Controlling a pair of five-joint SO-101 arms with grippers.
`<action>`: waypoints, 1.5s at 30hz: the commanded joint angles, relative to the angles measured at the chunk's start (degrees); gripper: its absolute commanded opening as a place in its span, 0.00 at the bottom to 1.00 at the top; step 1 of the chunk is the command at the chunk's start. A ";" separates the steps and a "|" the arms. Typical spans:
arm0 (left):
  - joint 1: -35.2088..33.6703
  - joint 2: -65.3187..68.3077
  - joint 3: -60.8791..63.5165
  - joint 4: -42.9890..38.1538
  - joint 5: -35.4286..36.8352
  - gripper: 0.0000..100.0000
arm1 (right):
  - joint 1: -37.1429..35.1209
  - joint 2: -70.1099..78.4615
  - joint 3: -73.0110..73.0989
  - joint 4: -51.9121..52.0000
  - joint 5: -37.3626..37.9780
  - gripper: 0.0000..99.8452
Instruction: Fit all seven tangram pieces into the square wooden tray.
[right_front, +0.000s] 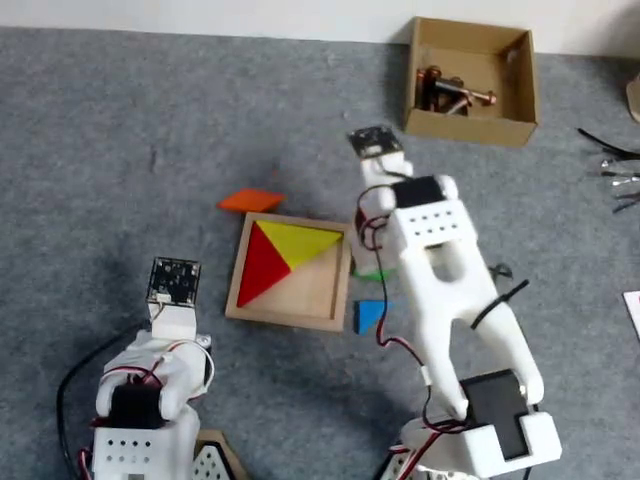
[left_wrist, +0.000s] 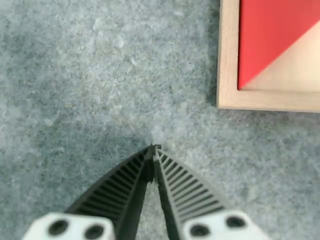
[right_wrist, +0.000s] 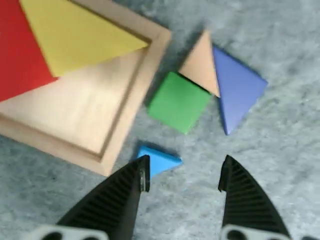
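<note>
1. Two triangles, red (right_front: 262, 268) and yellow (right_front: 298, 243), lie in the square wooden tray (right_front: 285, 320) at mid carpet (right_front: 120, 180); its near right half shows bare wood.
2. Orange parallelogram (right_front: 250, 201) lies just beyond the far rim. Green square (right_wrist: 179, 102), tan triangle (right_wrist: 202, 65), dark blue triangle (right_wrist: 236, 87) and light blue triangle (right_wrist: 159, 160) lie right of it.
3. Left gripper (left_wrist: 154, 147), jaws pressed together, is near left of the tray. Right gripper (right_wrist: 186, 160), jaws wide, hangs by the light blue triangle.

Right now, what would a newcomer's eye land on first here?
The wooden tray mid-table, holding a red triangle and a yellow triangle. The right claw, open, hangs over loose pieces beside the tray: a green square and a small blue triangle by one fingertip. The left claw sits shut over grey carpet at the tray's other side.
</note>
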 joint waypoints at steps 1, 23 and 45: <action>-0.75 -0.92 1.10 0.26 0.35 0.01 | 1.27 -0.75 2.15 -7.43 -3.87 0.22; -0.75 -0.92 1.10 0.26 0.35 0.01 | 5.32 -1.27 6.64 -7.78 2.29 0.22; -0.75 -0.92 1.10 0.26 0.35 0.01 | -0.31 -17.89 23.87 -9.80 6.07 0.22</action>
